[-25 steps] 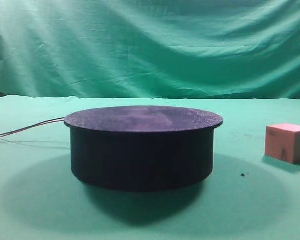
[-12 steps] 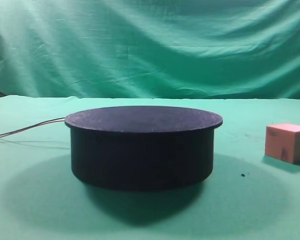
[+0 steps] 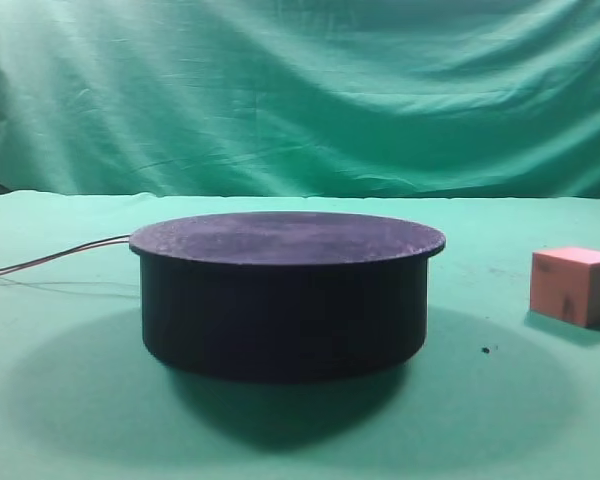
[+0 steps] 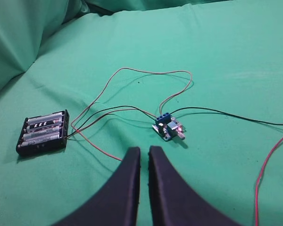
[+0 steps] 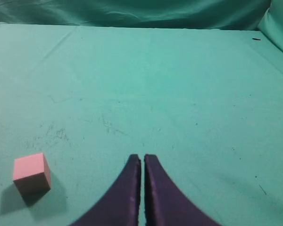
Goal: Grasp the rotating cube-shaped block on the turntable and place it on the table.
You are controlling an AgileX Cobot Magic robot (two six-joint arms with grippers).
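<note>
The salmon-pink cube-shaped block [image 3: 574, 285] rests on the green table [image 3: 60, 400] to the right of the black turntable [image 3: 285, 295], whose top is bare. The block also shows in the right wrist view [image 5: 32, 173], low at the left. My right gripper [image 5: 142, 159] is shut and empty above bare cloth, to the right of the block. My left gripper [image 4: 144, 151] is shut and empty above the cloth, near the wires. Neither gripper shows in the exterior view.
Thin wires [image 3: 55, 260] trail left from the turntable. In the left wrist view a black battery holder [image 4: 43, 132] and a small blue circuit board [image 4: 167, 127] lie on the cloth, joined by red and black wires [image 4: 132, 75]. A green backdrop [image 3: 300, 90] hangs behind.
</note>
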